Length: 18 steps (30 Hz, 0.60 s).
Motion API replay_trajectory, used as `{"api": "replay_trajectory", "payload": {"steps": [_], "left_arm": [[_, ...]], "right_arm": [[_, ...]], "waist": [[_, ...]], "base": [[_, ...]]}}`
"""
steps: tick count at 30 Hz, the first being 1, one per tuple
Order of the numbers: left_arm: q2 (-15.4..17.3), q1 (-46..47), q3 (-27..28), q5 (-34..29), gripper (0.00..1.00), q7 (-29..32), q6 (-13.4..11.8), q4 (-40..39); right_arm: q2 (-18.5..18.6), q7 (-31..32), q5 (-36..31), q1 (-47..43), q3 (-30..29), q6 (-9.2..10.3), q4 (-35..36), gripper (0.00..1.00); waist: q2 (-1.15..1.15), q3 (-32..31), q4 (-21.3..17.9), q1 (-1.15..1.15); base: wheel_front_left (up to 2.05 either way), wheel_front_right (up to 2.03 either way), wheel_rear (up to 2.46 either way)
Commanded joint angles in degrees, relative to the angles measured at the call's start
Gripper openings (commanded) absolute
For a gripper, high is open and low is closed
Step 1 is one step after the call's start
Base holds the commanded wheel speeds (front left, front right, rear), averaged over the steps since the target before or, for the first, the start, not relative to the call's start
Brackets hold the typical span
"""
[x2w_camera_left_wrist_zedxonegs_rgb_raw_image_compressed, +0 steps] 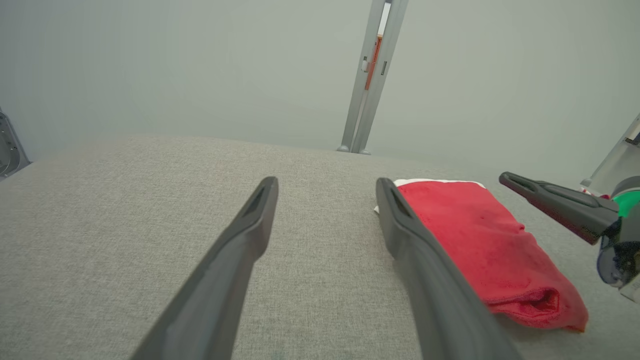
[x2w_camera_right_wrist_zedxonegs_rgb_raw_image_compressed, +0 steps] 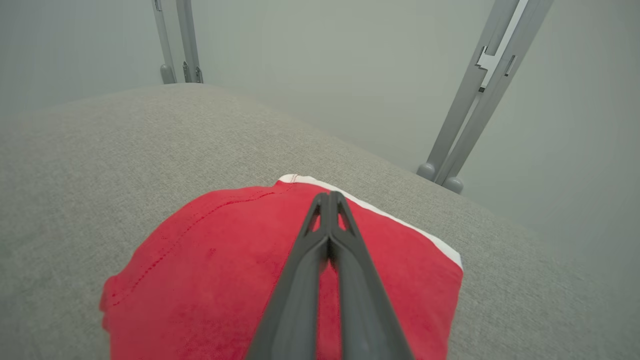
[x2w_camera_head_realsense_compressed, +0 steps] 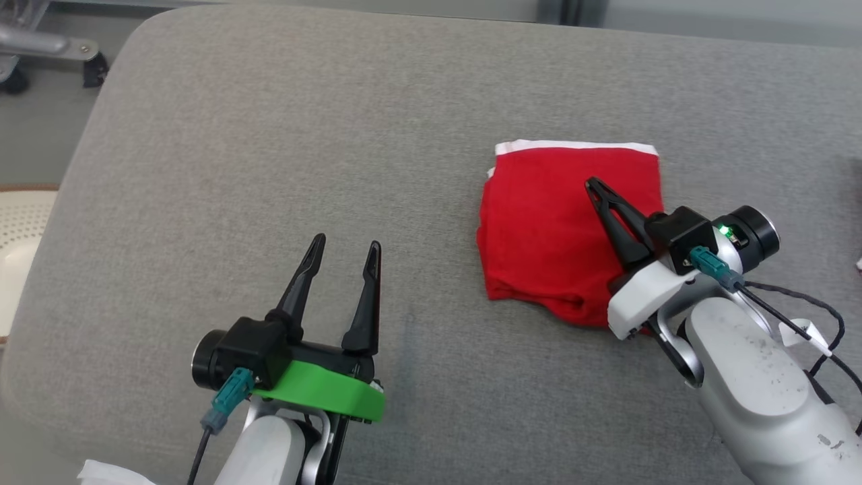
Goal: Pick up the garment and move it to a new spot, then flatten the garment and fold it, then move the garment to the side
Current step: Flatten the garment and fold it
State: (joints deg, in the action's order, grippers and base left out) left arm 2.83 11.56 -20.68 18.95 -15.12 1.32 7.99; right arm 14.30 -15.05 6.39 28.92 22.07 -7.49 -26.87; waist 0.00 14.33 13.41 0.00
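Note:
The red garment (x2w_camera_head_realsense_compressed: 552, 222) with a white band along its far edge lies folded into a rough square on the grey cushion (x2w_camera_head_realsense_compressed: 303, 148), right of centre. My right gripper (x2w_camera_head_realsense_compressed: 592, 183) is shut with nothing between its fingers. It hovers over the garment's right half, pointing up and left. In the right wrist view the closed fingertips (x2w_camera_right_wrist_zedxonegs_rgb_raw_image_compressed: 328, 196) meet above the red cloth (x2w_camera_right_wrist_zedxonegs_rgb_raw_image_compressed: 215, 265). My left gripper (x2w_camera_head_realsense_compressed: 347, 242) is open and holds nothing, over bare cushion to the garment's left. Its wrist view shows the garment (x2w_camera_left_wrist_zedxonegs_rgb_raw_image_compressed: 480, 235) beside its right finger, and the right gripper (x2w_camera_left_wrist_zedxonegs_rgb_raw_image_compressed: 506, 177) above the cloth.
The cushion's rounded edges run along the left and far sides. Grey metal posts (x2w_camera_right_wrist_zedxonegs_rgb_raw_image_compressed: 475, 95) stand behind it. A white perforated object (x2w_camera_head_realsense_compressed: 17, 222) sits past the left edge, a wheeled base (x2w_camera_head_realsense_compressed: 47, 50) at the far left, and white paper (x2w_camera_head_realsense_compressed: 108, 471) at the bottom.

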Motion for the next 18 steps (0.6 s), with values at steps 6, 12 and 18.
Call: {"api": "replay_trajectory", "payload": {"steps": [6, 12, 18], "left_arm": [[0.1, 0.1, -0.8, 1.6, 1.0, 0.0, -1.4, -0.2], [0.1, -0.8, -0.6, 1.9, 1.0, 0.0, -1.8, -0.1], [0.1, 0.0, -0.5, 1.9, 1.0, 0.0, -1.8, -0.1]], "right_arm": [[1.9, -0.1, 0.1, 4.0, 0.6, 0.01, -9.8, 0.0], [1.1, -0.1, 0.4, 4.9, 0.9, 0.01, -18.5, 0.0], [-0.3, 0.1, 1.7, 6.1, 2.4, 0.0, -23.6, 0.0]], "waist": [[0.0, 3.4, 9.2, 0.0], [0.0, 3.1, 10.3, 0.0], [0.0, 2.2, 8.6, 0.0]], "base": [[0.0, 0.0, 0.0], [0.0, 0.0, 0.0], [0.0, 0.0, 0.0]]}}
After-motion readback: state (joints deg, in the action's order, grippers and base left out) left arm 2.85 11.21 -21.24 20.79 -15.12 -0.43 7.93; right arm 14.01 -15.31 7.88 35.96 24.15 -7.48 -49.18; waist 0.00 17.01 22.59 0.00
